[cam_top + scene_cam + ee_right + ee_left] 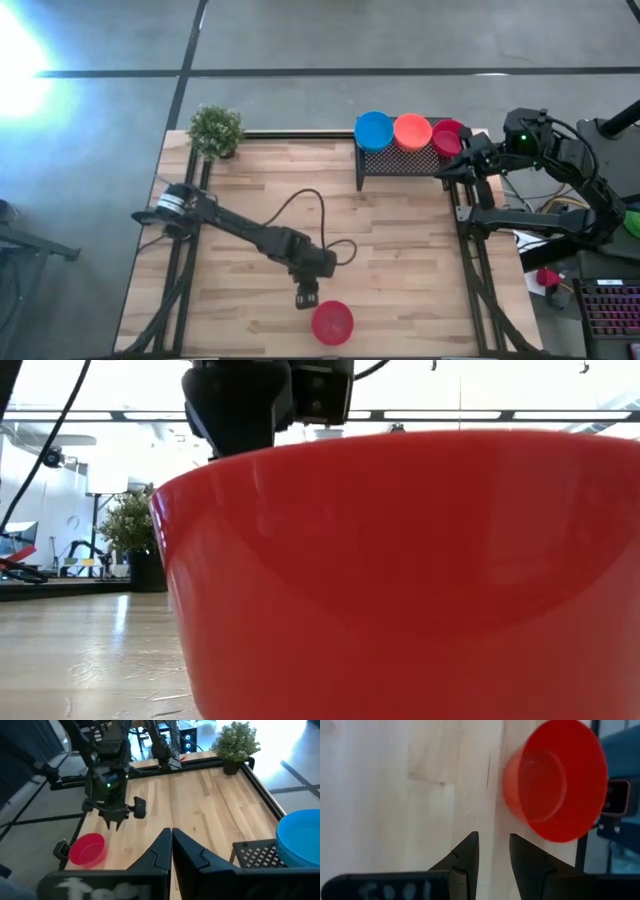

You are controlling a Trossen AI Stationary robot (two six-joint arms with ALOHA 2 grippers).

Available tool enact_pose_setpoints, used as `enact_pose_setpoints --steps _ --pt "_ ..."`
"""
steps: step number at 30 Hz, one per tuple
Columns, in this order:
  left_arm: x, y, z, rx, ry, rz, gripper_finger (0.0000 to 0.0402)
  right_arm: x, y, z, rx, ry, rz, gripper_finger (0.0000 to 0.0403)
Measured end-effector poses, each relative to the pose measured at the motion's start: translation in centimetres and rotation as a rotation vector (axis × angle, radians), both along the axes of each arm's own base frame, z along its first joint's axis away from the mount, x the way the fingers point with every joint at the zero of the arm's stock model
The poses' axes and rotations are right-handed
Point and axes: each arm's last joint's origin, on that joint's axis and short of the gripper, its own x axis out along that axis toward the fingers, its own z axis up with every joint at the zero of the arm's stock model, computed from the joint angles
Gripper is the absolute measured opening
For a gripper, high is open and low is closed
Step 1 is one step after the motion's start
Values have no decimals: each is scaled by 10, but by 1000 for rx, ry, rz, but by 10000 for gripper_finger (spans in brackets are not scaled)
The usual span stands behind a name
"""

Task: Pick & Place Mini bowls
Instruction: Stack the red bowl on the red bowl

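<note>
- Rack first: your black perforated rack (400, 160) sits at the far edge of the wooden table (400, 240), toward the right side. Three bowl positions show along its far side: blue bowl (374, 130), orange bowl (412, 130), dark red bowl (447, 136), side by side and touching. From above you cannot tell whether each is one bowl or a stack.
- Loose bowl: one red bowl (332, 322) stands upright at the table's near edge, well apart from the rack. Its inside is bare in the left wrist view.
- Left gripper (306, 297): just beside that red bowl, on its left-arm side, not touching it. Fingers (465, 860) stand a narrow gap apart with only table wood between them; nothing is held.
- Right gripper (452, 168): at the right end of the rack, near the dark red bowl. Its fingers are pressed together in its own wrist view, holding nothing.
- Potted plant (216, 130) stands at the far left corner of the table.
- Hidden or cut off: in the low view the red bowl fills nearly the whole picture, cut by the bottom and right edges, so you lose the rack and right arm there. Only the left gripper's body shows above the rim.
- Right wrist view: blue bowl is cut by the picture's edge; only a corner of the rack shows; orange and dark red bowls are out of view.
</note>
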Motion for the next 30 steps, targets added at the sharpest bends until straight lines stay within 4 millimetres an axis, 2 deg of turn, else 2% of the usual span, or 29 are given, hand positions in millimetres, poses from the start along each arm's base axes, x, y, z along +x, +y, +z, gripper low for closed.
enact_pose_setpoints --steps 7,17,30 --pt "8 -9 -19 -123 96 102 101 -1 1 -2 -30 14 42 11" --pt "16 -14 -15 -244 57 113 101 -1 1 -4 -38 30 50 11" --pt "19 -18 -18 -152 -14 185 101 -1 1 -4 -42 30 51 11"
